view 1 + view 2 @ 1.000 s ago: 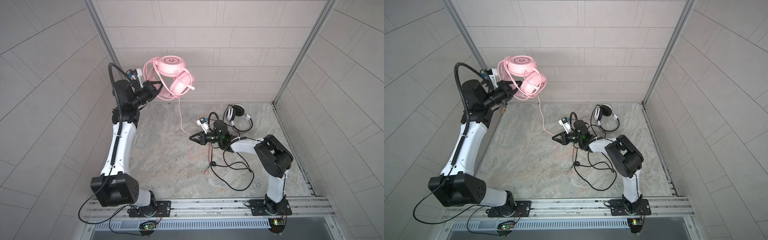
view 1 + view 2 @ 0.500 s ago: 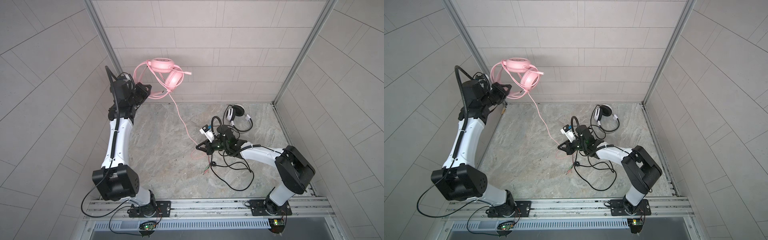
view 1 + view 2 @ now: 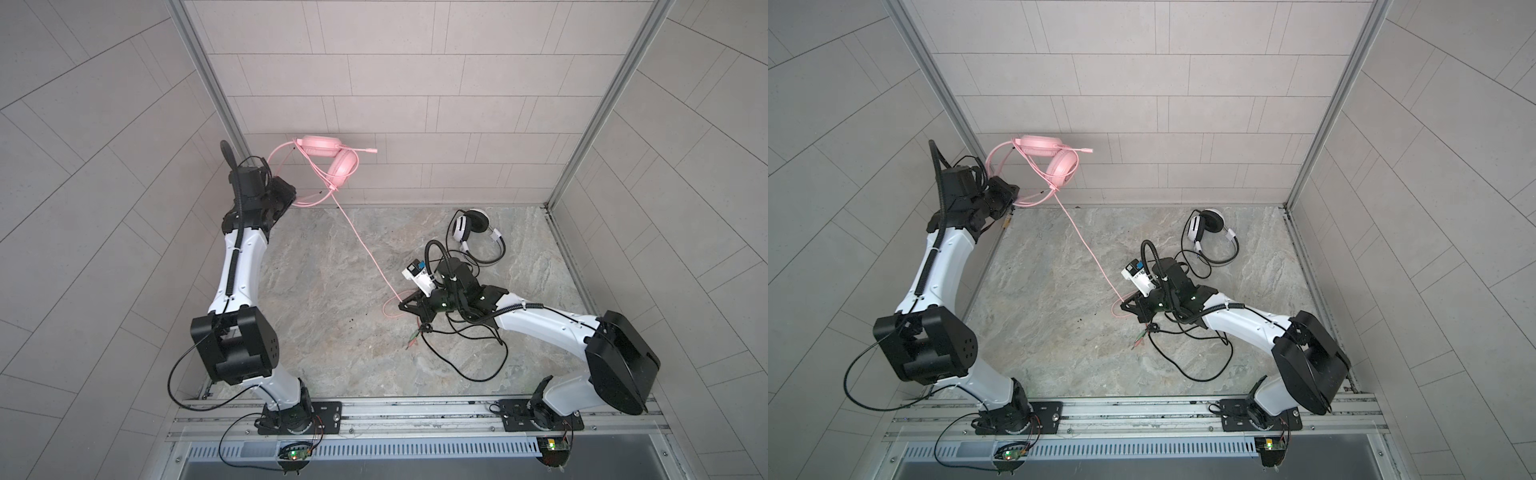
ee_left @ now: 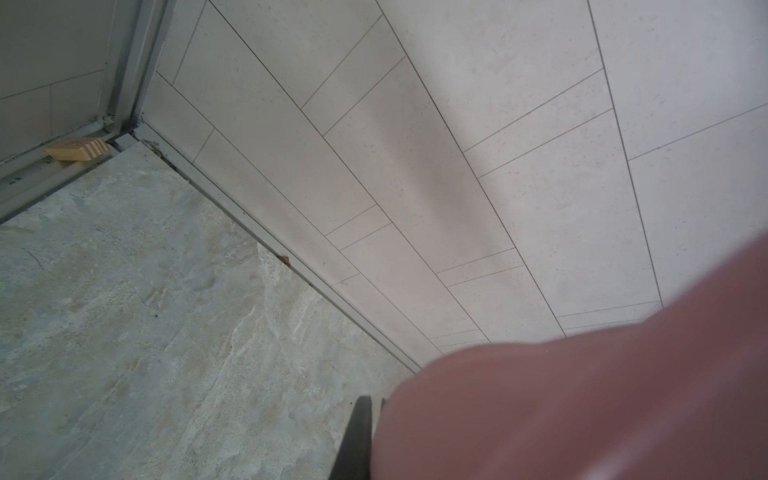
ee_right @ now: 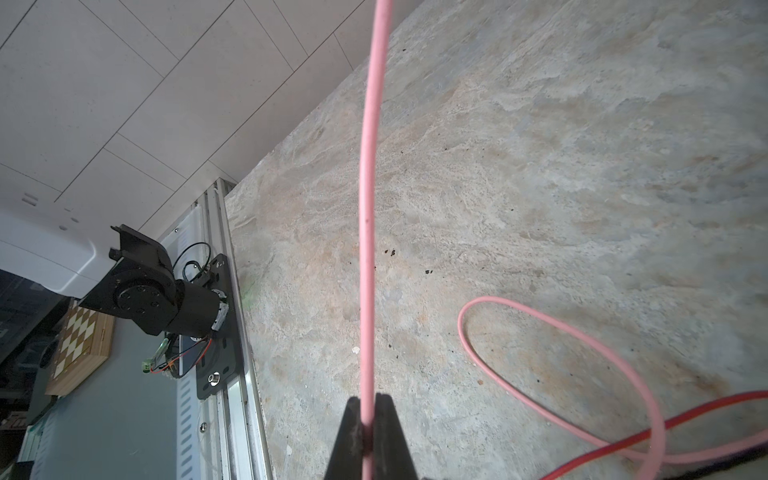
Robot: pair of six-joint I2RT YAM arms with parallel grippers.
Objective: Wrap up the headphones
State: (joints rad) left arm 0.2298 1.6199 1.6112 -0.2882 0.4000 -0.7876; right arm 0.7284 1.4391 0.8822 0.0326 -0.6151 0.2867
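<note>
The arms have drawn apart: left gripper point(image 3: 292, 202) clamped on the pink headset point(image 3: 343, 168), right gripper point(image 5: 367, 415) pinching its cable point(image 5: 365, 208), now taut for winding.

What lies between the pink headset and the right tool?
Only the pink cable. It runs straight from the raised pink headset down to the right tool, which is shut on it. Both top views show this.

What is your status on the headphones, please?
Left gripper shut on all-pink over-ear headset, aloft. Right gripper shut on its thin pink cable. White-and-black headset, its black cable sprawled under right arm.
</note>
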